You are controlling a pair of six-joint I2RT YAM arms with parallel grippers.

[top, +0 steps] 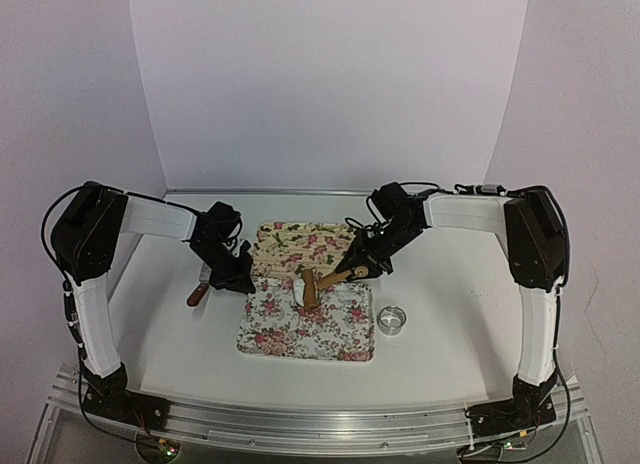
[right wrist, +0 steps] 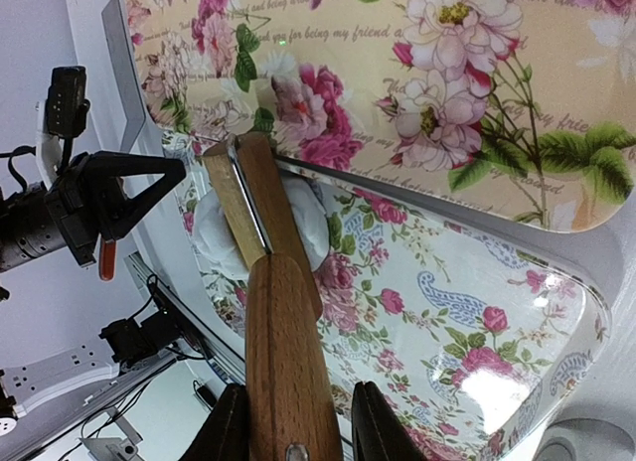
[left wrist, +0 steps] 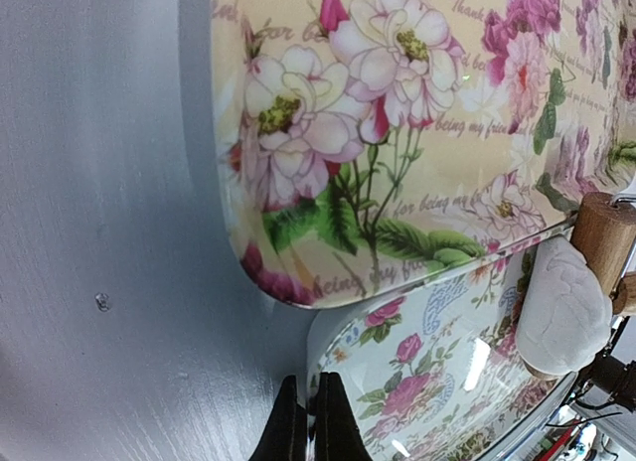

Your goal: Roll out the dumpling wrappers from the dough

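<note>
Clamped in the right end effector, the wooden roller fills the right wrist view. It presses on the dough, a thick lump at the far edge of the near tray, beside the far tray.

In the left wrist view, the left end effector is clenched on the rim of the near tray.

From above, both trays otherwise look bare, and a metal ring sits alongside. Likely trouble: the dough sticks to the roller, or the near tray slides from the left grip.

Cream floral tray behind white floral tray (edges overlapping); metal ring beside.
</note>
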